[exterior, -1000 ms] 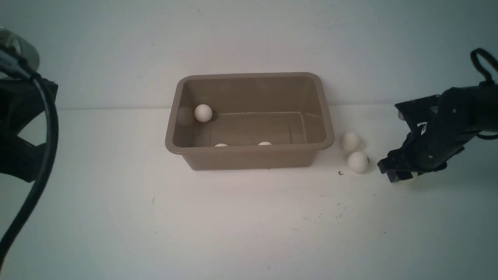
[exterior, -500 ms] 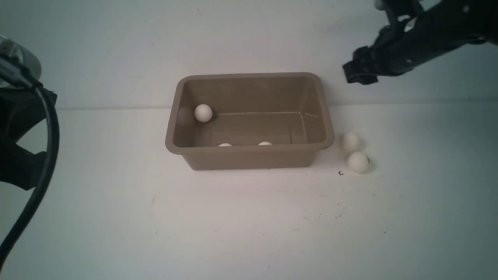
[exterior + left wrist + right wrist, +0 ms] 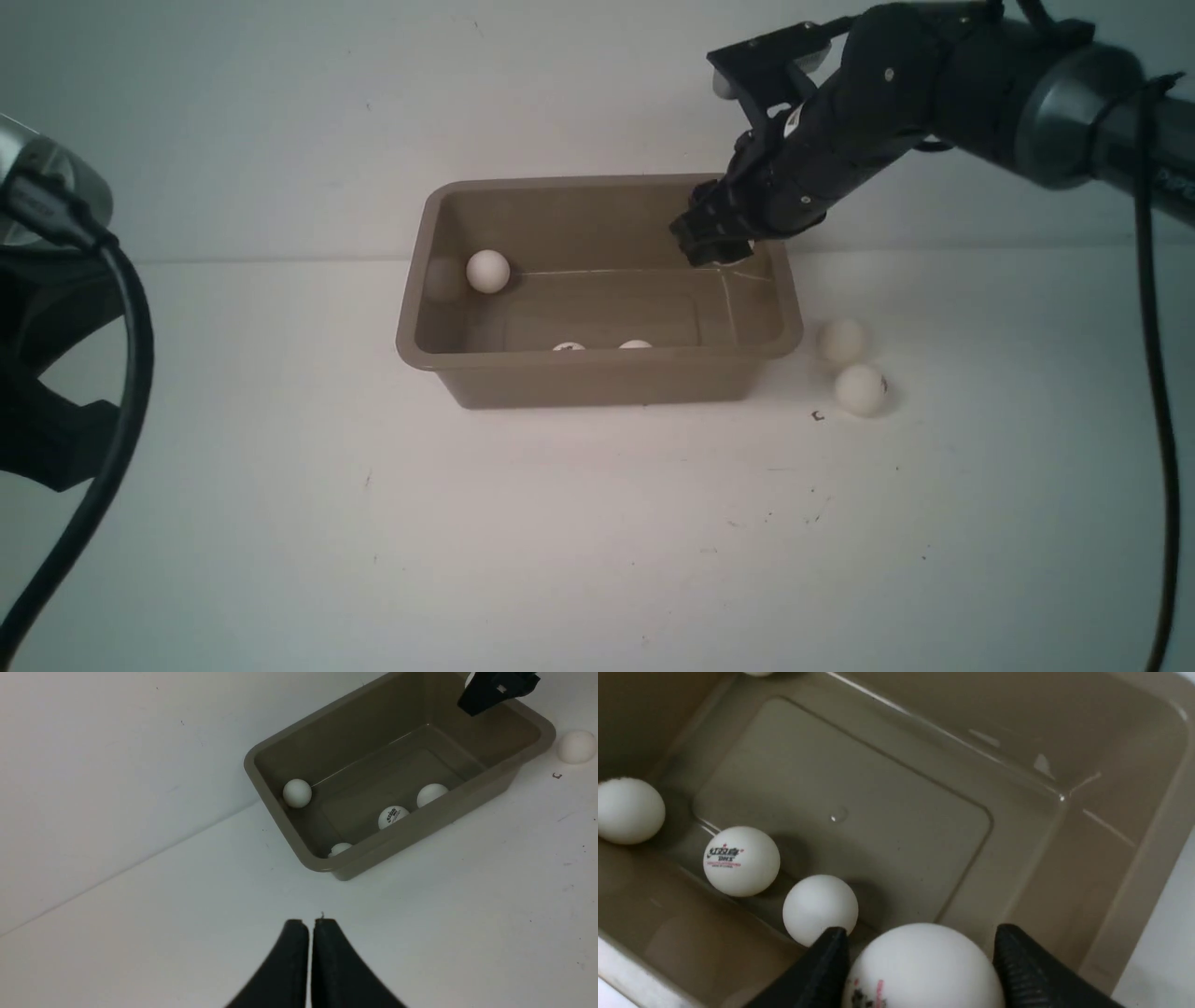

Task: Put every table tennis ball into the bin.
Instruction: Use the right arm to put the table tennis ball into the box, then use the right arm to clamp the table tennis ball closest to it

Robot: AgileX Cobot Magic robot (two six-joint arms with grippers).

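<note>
Hovering right gripper (image 3: 714, 250) over bin (image 3: 597, 373), 2 o'clock corner, ball (image 3: 924, 970) between fingers (image 3: 826, 961), can't tell if pinched. Resting left gripper (image 3: 310, 933) closed. Risking bounce out off wall (image 3: 767, 299).

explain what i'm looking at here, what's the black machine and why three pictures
It is a robot with two black arms, each ending in a two-fingered gripper. The front view looks forward from between the arms; the other two come from wrist cameras. On the white table stands a tan bin holding four table tennis balls; two more balls lie beside it. The right gripper hangs over the bin with another ball between its fingers; whether gripped or loose is unclear. The left gripper is shut and empty.
</note>
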